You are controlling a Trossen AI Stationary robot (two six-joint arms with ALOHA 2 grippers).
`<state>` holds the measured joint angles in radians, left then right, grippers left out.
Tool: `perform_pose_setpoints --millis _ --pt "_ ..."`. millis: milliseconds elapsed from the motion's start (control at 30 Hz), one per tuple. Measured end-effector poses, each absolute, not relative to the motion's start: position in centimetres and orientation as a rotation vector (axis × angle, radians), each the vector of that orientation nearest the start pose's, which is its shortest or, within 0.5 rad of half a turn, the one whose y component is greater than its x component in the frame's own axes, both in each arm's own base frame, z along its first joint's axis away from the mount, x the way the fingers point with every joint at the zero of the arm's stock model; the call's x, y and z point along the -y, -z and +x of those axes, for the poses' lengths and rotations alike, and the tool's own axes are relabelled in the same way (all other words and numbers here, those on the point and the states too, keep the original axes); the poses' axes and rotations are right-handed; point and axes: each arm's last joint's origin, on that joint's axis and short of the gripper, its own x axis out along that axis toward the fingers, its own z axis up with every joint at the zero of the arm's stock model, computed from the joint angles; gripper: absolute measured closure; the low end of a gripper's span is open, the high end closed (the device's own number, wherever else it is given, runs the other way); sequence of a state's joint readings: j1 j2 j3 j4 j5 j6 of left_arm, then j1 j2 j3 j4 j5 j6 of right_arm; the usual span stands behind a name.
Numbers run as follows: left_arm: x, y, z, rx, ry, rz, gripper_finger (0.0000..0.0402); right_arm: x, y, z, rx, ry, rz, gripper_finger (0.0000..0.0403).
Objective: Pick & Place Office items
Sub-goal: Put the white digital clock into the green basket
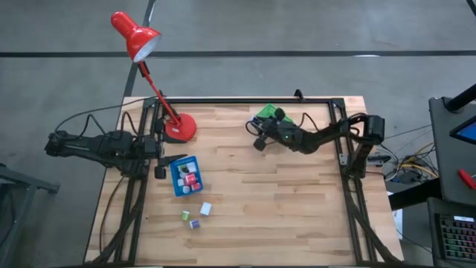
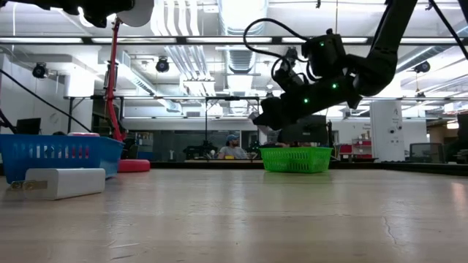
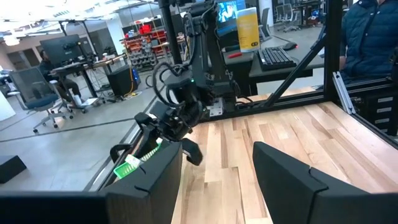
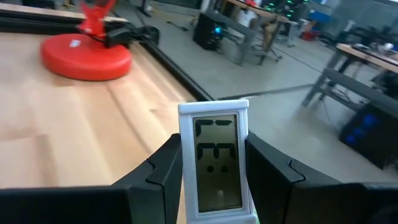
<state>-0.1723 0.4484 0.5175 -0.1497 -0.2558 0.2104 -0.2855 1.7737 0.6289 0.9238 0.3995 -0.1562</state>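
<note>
Several office items lay in the blue tray (image 1: 175, 185), two small cubes (image 1: 205, 209) and a white charger loose beside it. The right gripper (image 4: 211, 163) clamped a small white display piece (image 4: 215, 158) near the green basket (image 2: 295, 158). The left gripper (image 3: 217, 171) waited half-open, empty.

We cannot make out the small blocks (image 1: 195, 179) inside the blue tray (image 1: 175, 181); the right pincer (image 1: 259, 136) hides part of the green basket (image 1: 266, 114).

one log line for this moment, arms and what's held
right gripper: shut on small white lcd piece, raised beside green basket | left gripper: open, empty, waiting by blue tray
</note>
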Motion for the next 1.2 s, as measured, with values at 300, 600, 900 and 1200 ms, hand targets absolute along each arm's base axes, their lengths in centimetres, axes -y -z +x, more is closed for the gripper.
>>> perform_pose_setpoints --millis 300,600,900,1200 --pt "1.3 -28.7 11.7 -0.087 -0.075 0.227 0.0202 12.6 -14.4 29.4 -0.298 0.770 -0.119 0.0271" --pt "1.3 -28.7 11.7 -0.088 -0.077 0.227 0.0202 14.1 -15.0 27.7 -0.401 0.826 -0.069 0.0271" --pt "1.3 -28.7 11.7 -0.087 -0.078 0.227 0.0202 14.7 -15.2 26.6 -0.483 0.811 -0.012 0.0271" --pt "1.3 -28.8 11.7 -0.081 -0.078 0.226 0.0202 15.2 -14.6 26.1 -0.525 0.771 0.061 0.0271"
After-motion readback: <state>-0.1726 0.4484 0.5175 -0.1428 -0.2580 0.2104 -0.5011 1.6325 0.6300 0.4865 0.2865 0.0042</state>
